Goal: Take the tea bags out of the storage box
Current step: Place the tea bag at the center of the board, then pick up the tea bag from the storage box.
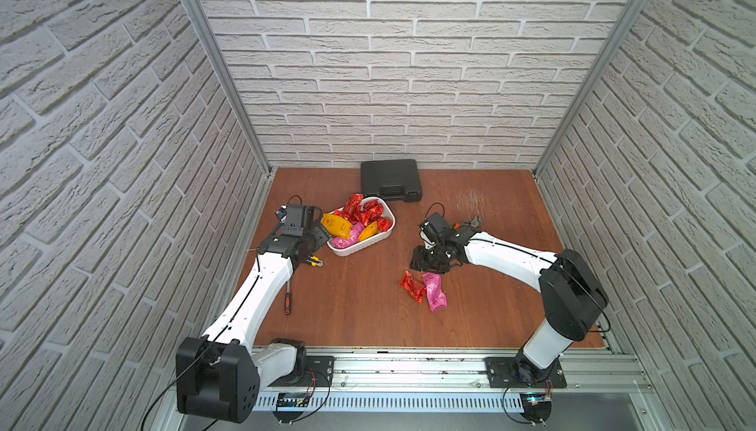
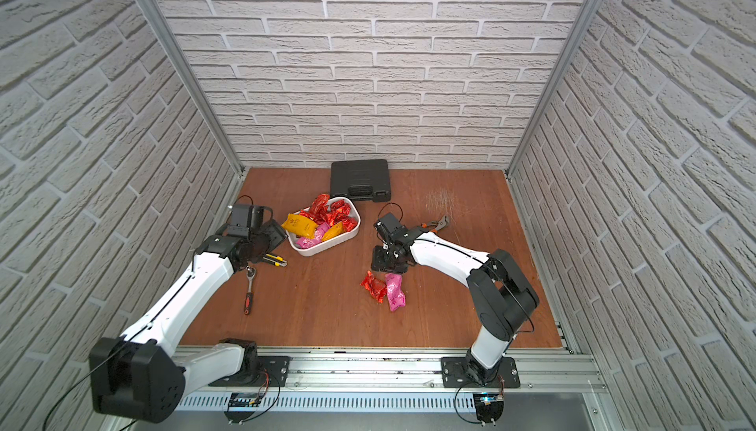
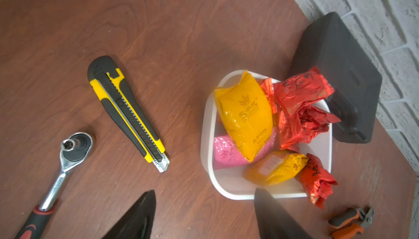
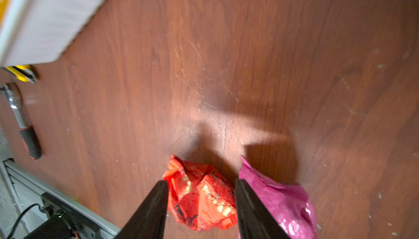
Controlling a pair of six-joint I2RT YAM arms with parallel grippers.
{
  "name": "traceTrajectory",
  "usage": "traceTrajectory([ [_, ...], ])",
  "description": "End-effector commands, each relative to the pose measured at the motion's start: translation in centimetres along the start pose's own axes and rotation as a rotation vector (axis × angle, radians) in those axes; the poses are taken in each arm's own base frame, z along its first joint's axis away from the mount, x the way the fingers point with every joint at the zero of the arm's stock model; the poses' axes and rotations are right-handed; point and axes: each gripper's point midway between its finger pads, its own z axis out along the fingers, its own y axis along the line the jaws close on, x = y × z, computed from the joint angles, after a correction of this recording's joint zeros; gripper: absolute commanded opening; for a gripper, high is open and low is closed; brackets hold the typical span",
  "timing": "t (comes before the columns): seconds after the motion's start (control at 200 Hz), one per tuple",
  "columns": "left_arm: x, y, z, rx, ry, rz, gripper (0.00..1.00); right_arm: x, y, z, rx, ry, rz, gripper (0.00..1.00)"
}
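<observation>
L gripper (image 3: pixel 205 190) jaws apart, empty, just beside storage box (image 1: pixel 362 248), most tea bags (image 1: pixel 362 217) piled inside. R gripper (image 4: pixel 201 181) jaws apart over red bag (image 4: pixel 204 201), pink bag (image 4: pixel 281 203) touching it, both on table (image 1: pixel 360 306)

A white rounded plastic storage box (image 1: pixel 362 247) stands left of centre on the brown wooden tabletop (image 1: pixel 360 318), with crinkly foil tea bags (image 1: pixel 362 216) heaped in it. Just behind it, a black ribbed hard case (image 1: pixel 388 177) lies against the back wall. A yellow-and-black utility knife (image 1: pixel 314 261) lies left of the box, near its front corner, and a red-handled ratchet wrench (image 2: pixel 248 292) lies further forward. Orange-handled pliers (image 2: pixel 437 223) lie well right of the box. A red foil packet (image 1: pixel 412 287) and a magenta-pink foil packet (image 1: pixel 434 292) lie touching, side by side, right of centre and nearer the front.
</observation>
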Motion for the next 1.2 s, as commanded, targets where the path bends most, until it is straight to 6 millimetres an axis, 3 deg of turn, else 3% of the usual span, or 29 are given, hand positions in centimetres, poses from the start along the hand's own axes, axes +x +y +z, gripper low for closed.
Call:
traceTrajectory([
  [0.0, -0.3, -1.9, 0.8, 0.107, 0.065, 0.054, 0.71, -2.8, 3.1, -3.7, -0.084, -0.129, -0.126, 0.56],
  [0.21, -1.9, -3.3, 2.8, 0.201, 0.081, 0.071, 0.64, -6.6, 7.7, -4.8, -0.165, -0.224, -0.321, 0.58],
  [0.465, -0.5, -2.6, 4.3, 0.19, 0.129, 0.04, 0.6, -10.6, 10.8, -2.2, -0.048, -0.197, -0.528, 0.59],
  [0.48, -0.4, -2.6, 4.4, 0.188, 0.132, 0.04, 0.6, -10.7, 10.6, -1.1, -0.031, -0.176, -0.527, 0.59],
  [0.58, 0.3, -2.0, 4.9, 0.173, 0.147, 0.044, 0.6, -11.8, 11.2, 0.6, -0.002, -0.142, -0.533, 0.59],
  [0.79, 1.0, -1.3, 6.0, 0.142, 0.161, 0.031, 0.57, -14.1, 9.9, 2.4, 0.138, -0.163, -0.502, 0.57],
  [0.935, 1.3, -1.3, 6.7, 0.138, 0.173, 0.031, 0.56, -14.4, 9.2, 3.5, 0.181, -0.163, -0.507, 0.57],
  [1.195, 1.5, -1.4, 8.3, 0.109, 0.188, 0.038, 0.5, -14.4, 9.6, 5.7, 0.154, -0.143, -0.521, 0.56],
])
